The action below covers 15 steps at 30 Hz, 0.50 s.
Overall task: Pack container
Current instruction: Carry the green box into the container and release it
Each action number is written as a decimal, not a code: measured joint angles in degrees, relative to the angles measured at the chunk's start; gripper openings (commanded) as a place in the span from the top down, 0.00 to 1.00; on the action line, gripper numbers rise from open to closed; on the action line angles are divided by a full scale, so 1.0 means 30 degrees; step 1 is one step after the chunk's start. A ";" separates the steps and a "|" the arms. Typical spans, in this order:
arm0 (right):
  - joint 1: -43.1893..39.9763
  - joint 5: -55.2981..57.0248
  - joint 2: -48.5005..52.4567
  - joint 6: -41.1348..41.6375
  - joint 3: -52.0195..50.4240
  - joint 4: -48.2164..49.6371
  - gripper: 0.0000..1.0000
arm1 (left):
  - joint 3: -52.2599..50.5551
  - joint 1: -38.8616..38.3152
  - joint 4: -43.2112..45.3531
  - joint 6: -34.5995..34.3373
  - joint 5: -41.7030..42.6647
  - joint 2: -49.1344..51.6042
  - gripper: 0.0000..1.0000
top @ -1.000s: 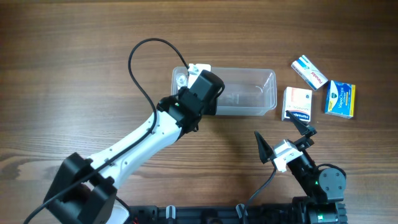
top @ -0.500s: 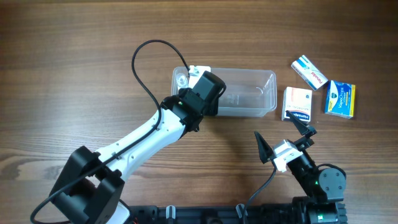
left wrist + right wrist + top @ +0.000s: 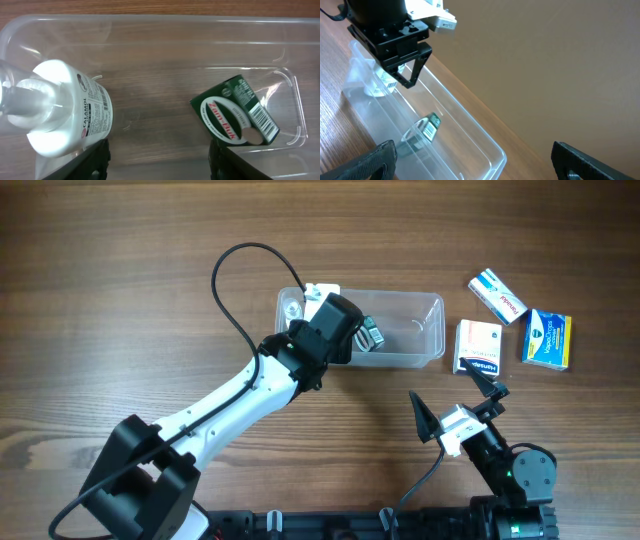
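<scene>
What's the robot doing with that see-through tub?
It's packing the container. The left gripper hangs open over it, holding nothing. A green box and a white bottle are inside. Three small boxes sit on the table beside it, not yet packed. The right gripper is open too, touching nothing.

This is a robotics lab bench, not a home. The left robot arm (image 3: 230, 405) and the right robot arm (image 3: 510, 465) are mounted at the near edge of a wood-grain desk (image 3: 120, 260). A black cable (image 3: 213, 282) loops loose above the desk. A plain beige wall (image 3: 545, 60) stands behind, and small medicine boxes (image 3: 478, 346) lie on the wood.
</scene>
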 measured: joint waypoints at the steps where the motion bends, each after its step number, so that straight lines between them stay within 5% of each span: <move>1: 0.0000 0.0000 0.0000 0.0000 0.0000 0.0000 0.00 | -0.0007 -0.0022 0.0168 -0.0007 0.0000 0.0000 0.38; 6: 0.0000 0.0000 0.0000 0.0000 0.0000 0.0000 0.00 | -0.0007 -0.0219 0.0838 -0.0007 0.0408 -0.0036 0.44; 11: 0.0000 0.0000 0.0000 0.0000 0.0000 0.0000 0.00 | -0.0007 -0.0357 0.2492 0.0000 0.1807 -0.0036 0.63; 15: 0.0000 0.0000 0.0000 0.0000 0.0000 0.0000 0.00 | -0.0007 -0.0364 0.3898 -0.0058 0.3818 -0.0036 0.89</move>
